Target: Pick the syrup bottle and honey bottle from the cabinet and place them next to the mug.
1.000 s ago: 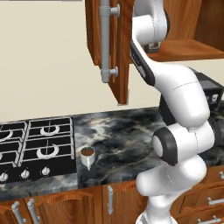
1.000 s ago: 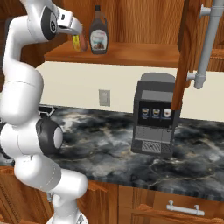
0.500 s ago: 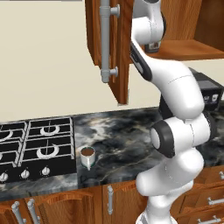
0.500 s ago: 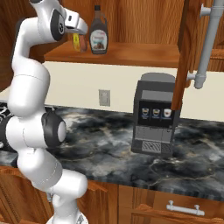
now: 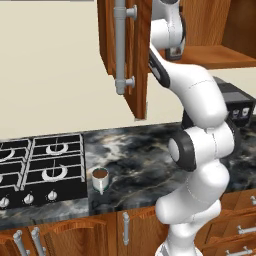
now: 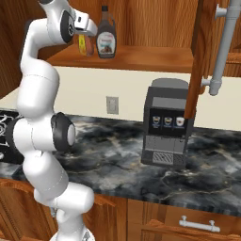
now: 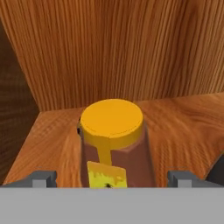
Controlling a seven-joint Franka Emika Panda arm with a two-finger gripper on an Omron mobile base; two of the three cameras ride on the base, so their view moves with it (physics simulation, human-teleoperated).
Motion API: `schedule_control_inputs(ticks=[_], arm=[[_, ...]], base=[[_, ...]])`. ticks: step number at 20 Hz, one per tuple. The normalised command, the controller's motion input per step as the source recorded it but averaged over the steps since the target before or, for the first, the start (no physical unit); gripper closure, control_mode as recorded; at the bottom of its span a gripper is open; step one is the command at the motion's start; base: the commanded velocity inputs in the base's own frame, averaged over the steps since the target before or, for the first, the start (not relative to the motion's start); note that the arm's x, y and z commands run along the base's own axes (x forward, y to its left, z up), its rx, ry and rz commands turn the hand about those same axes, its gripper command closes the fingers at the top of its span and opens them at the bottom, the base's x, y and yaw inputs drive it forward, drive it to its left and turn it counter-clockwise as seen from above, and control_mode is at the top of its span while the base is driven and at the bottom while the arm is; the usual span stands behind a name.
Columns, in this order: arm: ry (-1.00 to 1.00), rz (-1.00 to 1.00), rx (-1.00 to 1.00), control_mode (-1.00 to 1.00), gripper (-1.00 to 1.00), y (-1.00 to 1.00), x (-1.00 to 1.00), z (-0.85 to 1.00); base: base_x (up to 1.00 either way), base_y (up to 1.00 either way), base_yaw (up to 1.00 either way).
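On the cabinet shelf [image 6: 141,56] stands the honey bottle [image 7: 112,135], reddish-brown with an orange-yellow cap. My gripper [image 7: 112,179] is open, and its two fingertips [image 7: 41,178] flank the bottle low on either side without touching it. In the right base view the hand covers part of the honey bottle [image 6: 85,47]. The syrup bottle [image 6: 106,40], dark with a black cap and a white-red label, stands just to its right. The white mug [image 5: 100,178] sits on the marble counter [image 5: 145,150] near the front edge, beside the stove. The open cabinet door [image 5: 134,55] carries a long grey bar handle [image 5: 121,45].
A black coffee machine [image 6: 167,124] stands on the counter under the shelf. A gas stove [image 5: 42,167] lies left of the mug. The open right-hand door [image 6: 200,56] juts out towards the base. Drawers with short handles [image 6: 197,223] run below the counter.
The arm has straightened its elbow and the hand has edged closer in on the honey bottle. The jaws have stayed open and the bottles have not moved.
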Motion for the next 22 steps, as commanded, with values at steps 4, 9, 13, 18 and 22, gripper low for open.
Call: schedule_control_inputs(ticks=[4, 9, 13, 18, 22], arm=[[0.04, 0.00, 0.00, -1.00, -1.00, 0.00, 0.19, 0.00], [0.05, 0.00, 0.00, -1.00, -1.00, 0.00, 0.06, 0.00], [0.01, 0.00, 0.00, -1.00, -1.00, 0.00, 0.00, -0.01], [0.01, -0.02, 0.00, -1.00, -1.00, 0.00, 0.00, -0.07], [0.00, -0.01, 0.00, -1.00, -1.00, 0.00, 0.00, -0.01]], base=[[0.00, 0.00, 0.00], [0.00, 0.00, 0.00], [0.00, 0.00, 0.00], [0.00, 0.00, 0.00], [0.00, 0.00, 0.00]])
